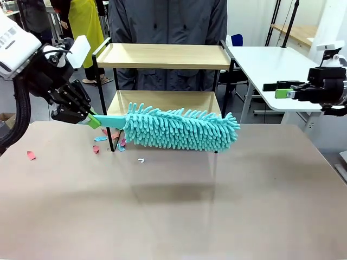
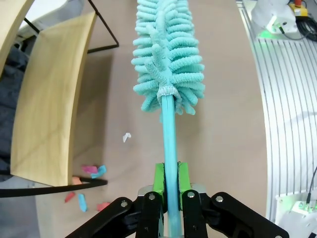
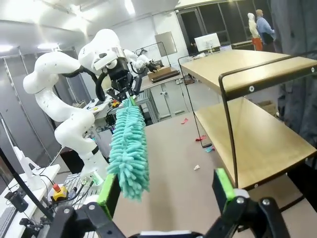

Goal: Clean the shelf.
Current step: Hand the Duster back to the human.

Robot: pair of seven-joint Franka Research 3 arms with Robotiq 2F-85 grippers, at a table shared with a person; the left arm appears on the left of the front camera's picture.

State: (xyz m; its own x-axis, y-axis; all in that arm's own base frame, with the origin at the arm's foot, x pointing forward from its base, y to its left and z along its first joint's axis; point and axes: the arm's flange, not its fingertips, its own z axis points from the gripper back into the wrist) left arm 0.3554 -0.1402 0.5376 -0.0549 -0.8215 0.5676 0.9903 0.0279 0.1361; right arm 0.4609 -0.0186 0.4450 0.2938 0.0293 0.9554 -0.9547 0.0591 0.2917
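The shelf (image 1: 162, 56), two light wooden boards in a thin black frame, stands at the table's far middle. My left gripper (image 1: 92, 119) is shut on the handle of a teal fluffy duster (image 1: 181, 128). The duster's head hangs level in front of the lower board (image 1: 162, 100), well above the table. In the left wrist view the green pads (image 2: 158, 179) clamp the handle (image 2: 170, 144), with the shelf (image 2: 49, 99) off to the left. My right gripper (image 3: 166, 193) is open and holds nothing, to the right of the shelf (image 3: 237, 64) and clear of it.
Small pink, blue and red scraps (image 1: 100, 138) lie on the table by the shelf's left leg, with a white bit (image 1: 141, 160) and a red bit (image 1: 31, 155) farther out. A person (image 1: 168, 21) stands behind the shelf. Another white table (image 1: 271, 65) lies at the right.
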